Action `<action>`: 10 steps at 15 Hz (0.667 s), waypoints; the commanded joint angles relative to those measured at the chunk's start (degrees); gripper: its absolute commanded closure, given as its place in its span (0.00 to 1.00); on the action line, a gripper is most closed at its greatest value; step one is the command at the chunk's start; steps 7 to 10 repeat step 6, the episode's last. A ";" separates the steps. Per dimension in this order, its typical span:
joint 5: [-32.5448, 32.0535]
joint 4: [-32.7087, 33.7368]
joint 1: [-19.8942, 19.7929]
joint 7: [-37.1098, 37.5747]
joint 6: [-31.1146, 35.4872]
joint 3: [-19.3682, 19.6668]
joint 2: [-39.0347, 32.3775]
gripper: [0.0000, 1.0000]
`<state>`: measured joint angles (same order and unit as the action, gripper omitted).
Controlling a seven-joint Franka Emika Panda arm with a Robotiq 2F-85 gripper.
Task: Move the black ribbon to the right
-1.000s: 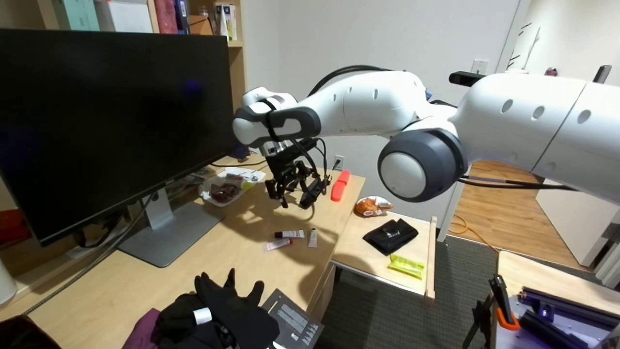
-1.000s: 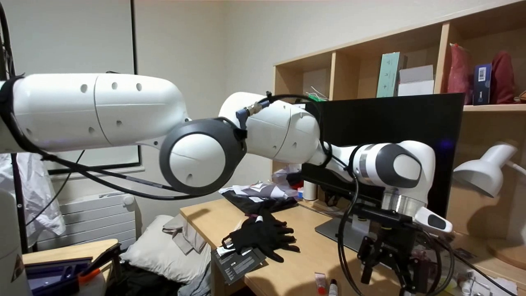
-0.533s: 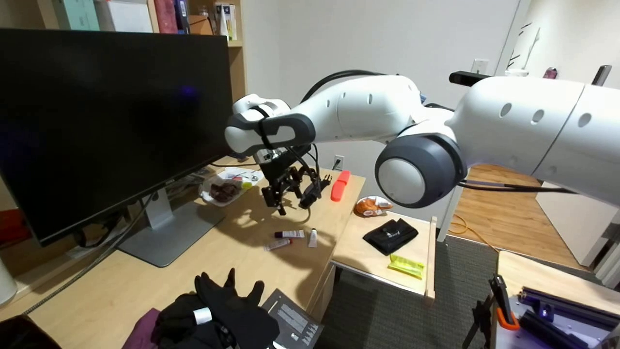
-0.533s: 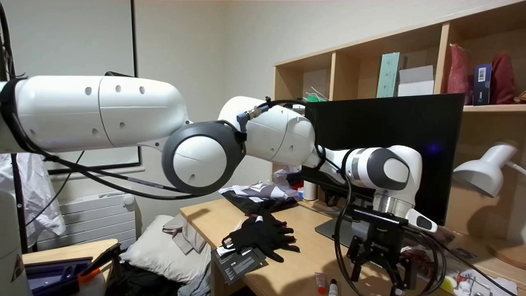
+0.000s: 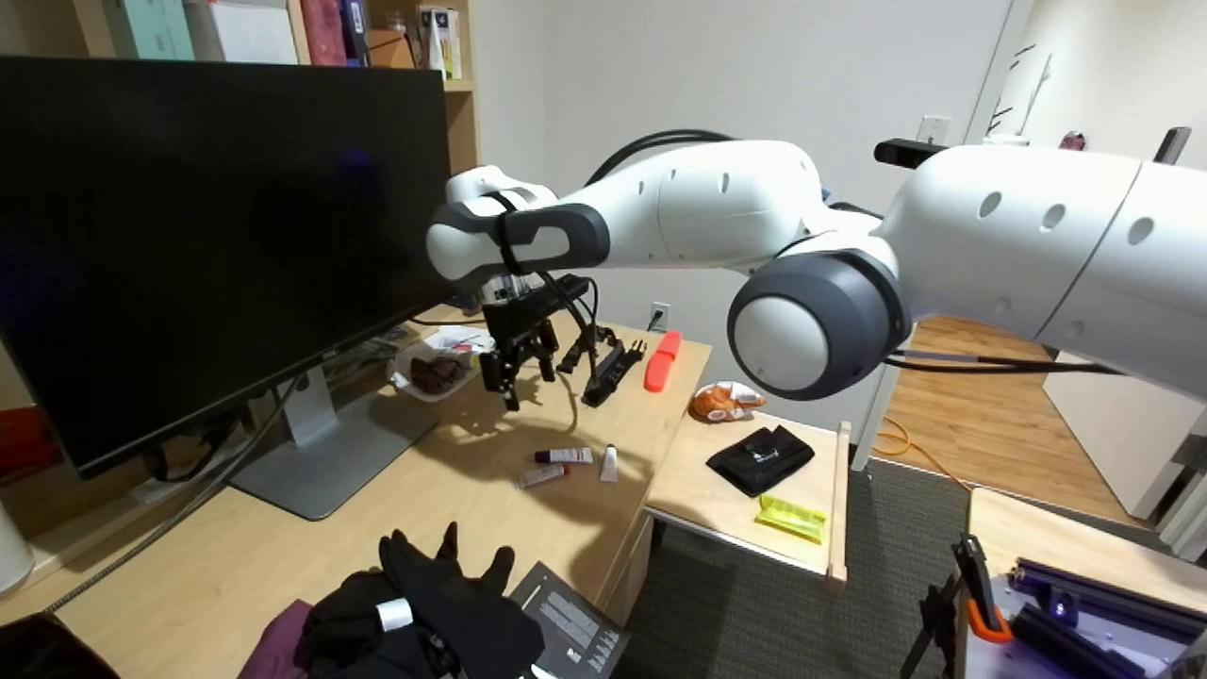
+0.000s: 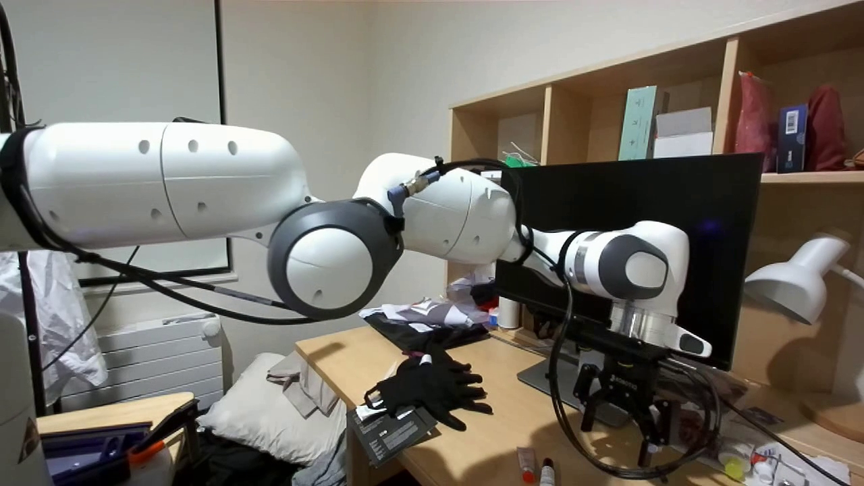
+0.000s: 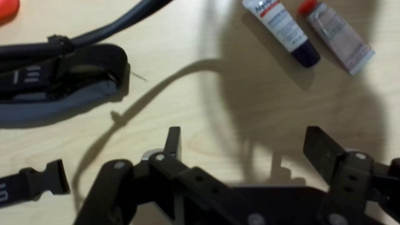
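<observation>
The only ribbon-like thing I see is a folded black strap with plastic buckles (image 5: 613, 374), lying on the desk. I cannot tell for sure whether it is the black ribbon. In the wrist view the strap (image 7: 93, 62) lies at the left, partly behind a robot cable, and one buckle end (image 7: 34, 182) shows at the lower left. White marks show on it. My gripper (image 5: 528, 390) is open and empty above the desk, on the monitor side of the strap and apart from it. In the wrist view its fingers (image 7: 243, 137) stand wide apart over bare wood.
Several small tubes (image 5: 564, 455) lie near the desk's edge. A red case (image 5: 663, 361) lies beyond the strap. The monitor (image 5: 226, 226), a white bag (image 5: 401, 377) and black gloves (image 5: 453, 594) are also on the desk. A lower side table holds a black pouch (image 5: 762, 459).
My gripper has moved toward the monitor and away from the strap, dipping and then rising a little. More of the strap shows. The strap and tubes have not moved.
</observation>
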<state>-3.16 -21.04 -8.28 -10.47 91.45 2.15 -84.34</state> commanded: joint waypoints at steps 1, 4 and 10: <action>2.63 0.00 -0.88 -5.14 5.96 -2.87 0.65 0.00; 3.07 -0.35 -1.17 -8.46 6.79 -3.63 0.65 0.00; 2.08 -0.60 -0.44 -5.91 6.55 -2.51 0.69 0.00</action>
